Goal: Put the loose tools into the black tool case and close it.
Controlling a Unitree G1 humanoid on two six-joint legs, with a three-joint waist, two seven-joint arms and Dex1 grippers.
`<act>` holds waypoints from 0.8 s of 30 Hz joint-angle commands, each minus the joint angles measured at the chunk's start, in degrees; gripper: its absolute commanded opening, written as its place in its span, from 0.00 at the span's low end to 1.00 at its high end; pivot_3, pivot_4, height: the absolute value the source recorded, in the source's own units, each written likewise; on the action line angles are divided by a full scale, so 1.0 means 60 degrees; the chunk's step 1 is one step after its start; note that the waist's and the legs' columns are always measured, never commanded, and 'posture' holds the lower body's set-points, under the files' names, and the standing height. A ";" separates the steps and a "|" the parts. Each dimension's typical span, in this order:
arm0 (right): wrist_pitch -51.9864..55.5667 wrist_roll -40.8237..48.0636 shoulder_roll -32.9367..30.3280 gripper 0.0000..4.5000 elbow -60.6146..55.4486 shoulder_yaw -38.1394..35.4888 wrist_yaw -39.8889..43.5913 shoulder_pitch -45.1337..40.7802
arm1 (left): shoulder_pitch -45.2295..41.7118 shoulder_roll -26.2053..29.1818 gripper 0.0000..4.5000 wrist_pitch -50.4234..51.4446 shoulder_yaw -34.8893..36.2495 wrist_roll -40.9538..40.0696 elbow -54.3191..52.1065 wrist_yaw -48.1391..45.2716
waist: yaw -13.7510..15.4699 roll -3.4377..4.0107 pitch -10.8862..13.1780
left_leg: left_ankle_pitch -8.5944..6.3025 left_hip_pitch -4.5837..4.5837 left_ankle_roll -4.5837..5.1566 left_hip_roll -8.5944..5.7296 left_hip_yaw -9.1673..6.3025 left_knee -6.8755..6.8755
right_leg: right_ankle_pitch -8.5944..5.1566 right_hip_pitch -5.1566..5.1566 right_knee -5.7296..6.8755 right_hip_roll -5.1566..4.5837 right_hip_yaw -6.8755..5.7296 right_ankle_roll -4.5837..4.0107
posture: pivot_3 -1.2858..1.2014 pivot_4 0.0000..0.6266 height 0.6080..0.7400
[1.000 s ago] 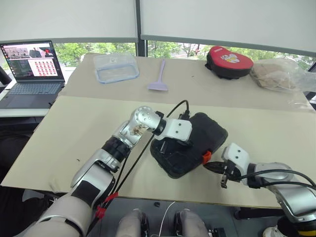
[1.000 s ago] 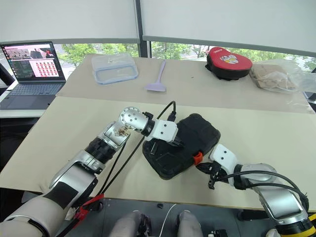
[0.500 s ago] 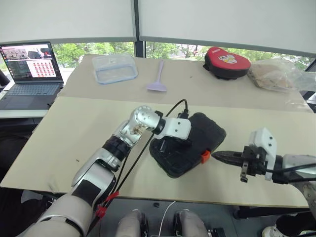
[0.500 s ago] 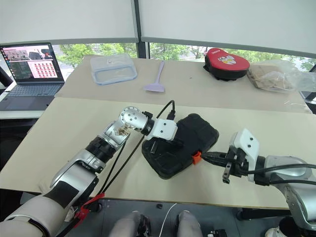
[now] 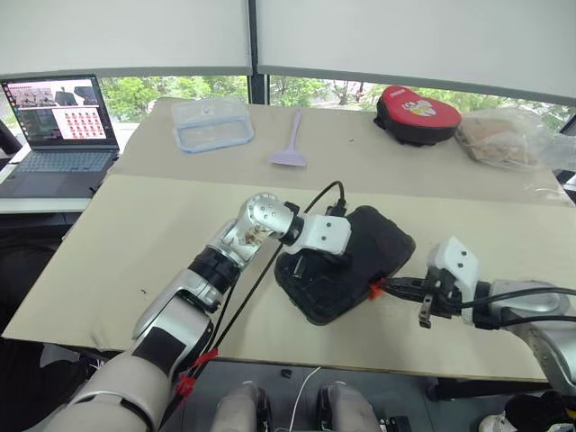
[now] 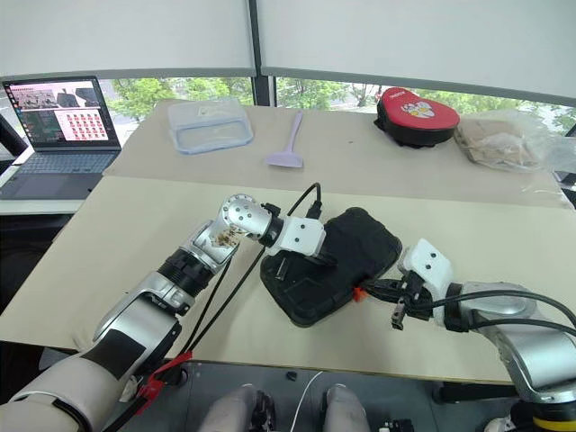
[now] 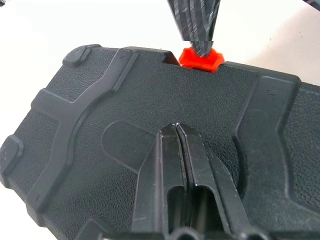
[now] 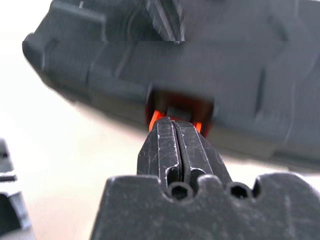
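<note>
Near the front edge of the tabletop (image 5: 135, 225) the black tool case (image 5: 346, 265) lies with its lid down, set askew, its small orange latch (image 5: 374, 290) on the side facing the robot's right. The left pincer (image 7: 181, 137), fingers pressed together and holding nothing, bears down on the textured lid; the right pincer (image 5: 389, 286), likewise closed on nothing, has its tip right at the latch, as the right wrist view shows orange just past the fingertips (image 8: 170, 137). No loose tools lie on the tabletop nearby, so the step in hand looks like snapping the latch home. To do it well, the left arm should hold steady pressure on the lid so the two halves stay seated and the case does not slide or pivot under the sideways push. The right tip should meet the latch squarely at its middle and press it toward the case wall rather than glancing off an edge; a slanted push would likely skid across the smooth plastic or shove the whole case. Whether the latch is already fully clicked cannot be told from these views. Well behind, a lilac scraper (image 5: 289, 144), a clear lidded box (image 5: 211, 123) and a red-and-black zip pouch (image 5: 416, 112) sit untouched and need no attention.
</note>
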 commanded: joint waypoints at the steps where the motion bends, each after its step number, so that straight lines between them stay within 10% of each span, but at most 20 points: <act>1: 0.0196 0.0251 -0.0150 0.00 -0.0542 -0.0562 0.0004 0.0305 | 0.0202 0.0170 0.02 0.0070 -0.0277 0.0620 0.0417 0.0018 | -0.0002 0.0000 0.0000 | 0.0000 -0.0001 0.0000 0.0000 0.0000 0.0000 | 0.0000 -0.0001 0.0000 0.0000 0.0000 0.0000 | 0.52 0.24 0.93; 24: -0.0067 0.0167 0.0354 0.00 -0.0549 -0.0687 -0.0385 0.1184 | 0.0078 -0.0020 0.02 -0.0180 -0.0271 0.0725 0.0633 0.0089 | 0.0033 0.0005 -0.0003 | -0.0024 -0.0004 0.0042 -0.0001 -0.0004 0.0000 | 0.0001 0.0001 -0.0012 -0.0008 0.0003 0.0003 | 0.52 0.24 0.93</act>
